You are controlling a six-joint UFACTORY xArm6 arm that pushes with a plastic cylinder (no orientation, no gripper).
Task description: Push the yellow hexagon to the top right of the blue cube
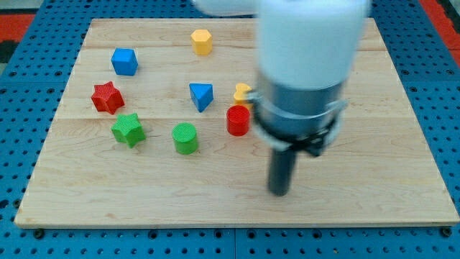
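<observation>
The yellow hexagon (202, 41) is seen near the top of the wooden counter (402, 129), right of the blue cube (124, 61) and slightly higher. Below lie the red star (107, 97), green star (129, 129), green cylinder (185, 138), blue triangle (202, 96), red cylinder (238, 120) and a partly hidden yellow block (242, 91). No pincer is fitted; my tip (279, 191) is placed at lower centre-right of the frame, well apart from the hexagon, nearest the red cylinder.

Red star (107, 97), green star (129, 129), green cylinder (185, 138), blue triangle (202, 96), red cylinder (238, 120) on wooden board (388, 173).
</observation>
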